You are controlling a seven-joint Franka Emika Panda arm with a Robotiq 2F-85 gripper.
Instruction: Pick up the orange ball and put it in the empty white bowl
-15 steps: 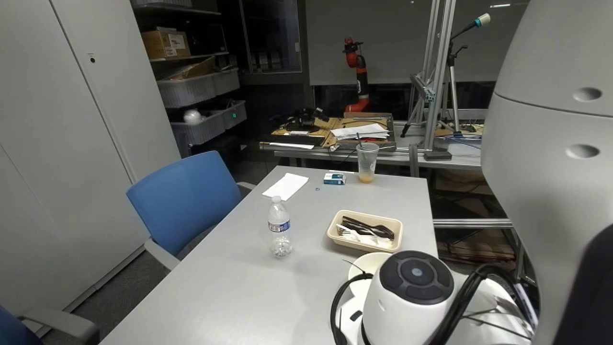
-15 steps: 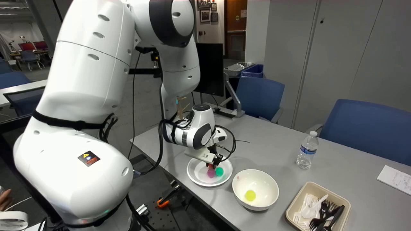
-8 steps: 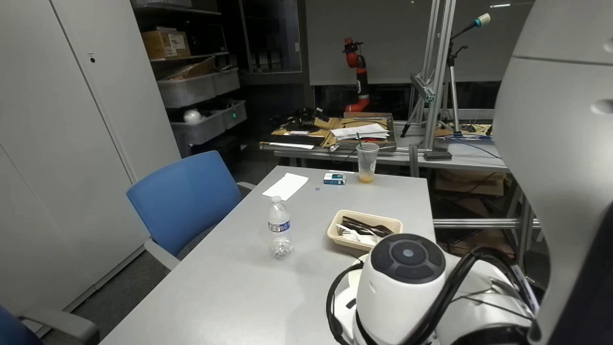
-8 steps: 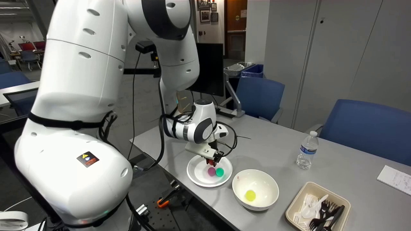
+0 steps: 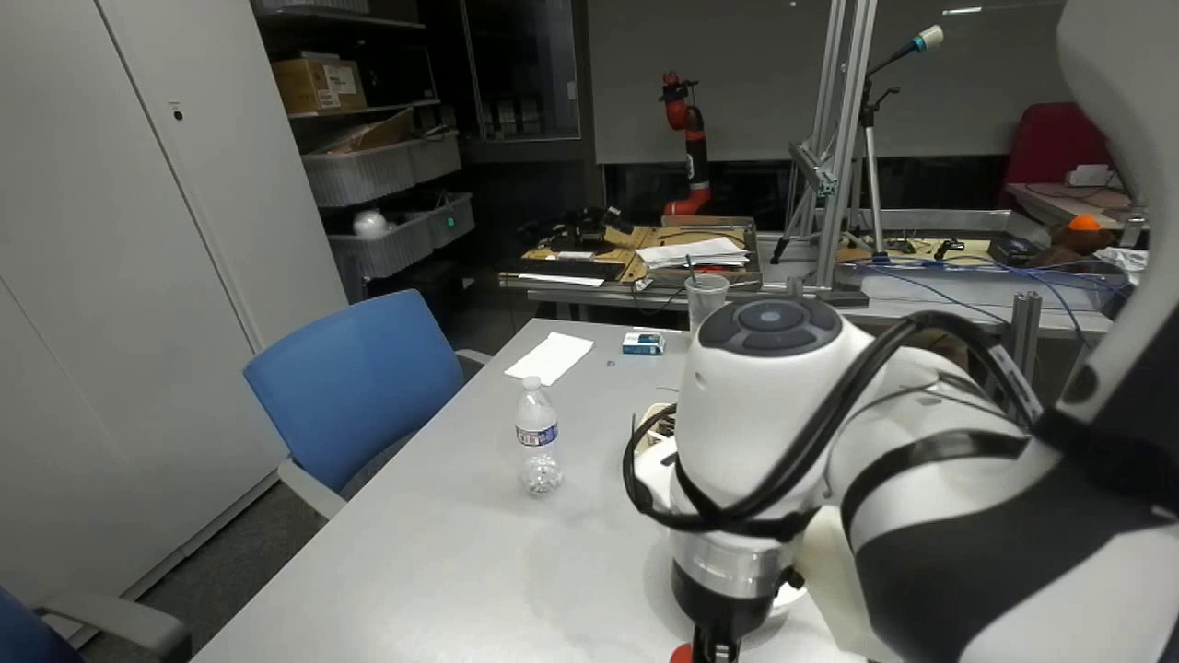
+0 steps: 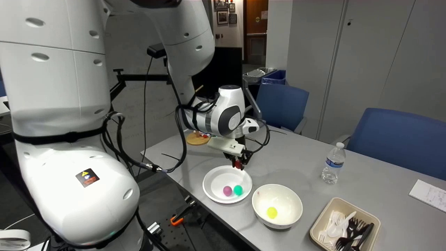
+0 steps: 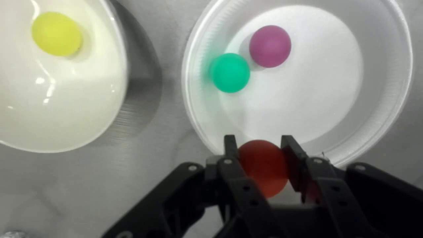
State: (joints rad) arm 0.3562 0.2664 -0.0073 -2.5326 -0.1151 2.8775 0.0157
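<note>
red ball [image 7: 263, 169], presumably task's orange one, now rises higher, off plate [image 6: 217, 179], gripper [image 7: 261, 150] clamped on it. pick looks done; carry to white bowl [image 6: 287, 198], holding yellow ball [image 6: 271, 212], remains.

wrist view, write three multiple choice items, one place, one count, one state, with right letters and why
1. How many balls lie in the shallow white dish? A one; B two; C four
2. The gripper is: A wide open; B shut, empty; C shut on the red-orange ball
3. Where is the yellow ball? A in the bowl; B in the dish; C in the gripper

1 B: one purple ball, one green ball.
2 C: the ball is clasped from both sides.
3 A: it shows inside the bowl.
</note>
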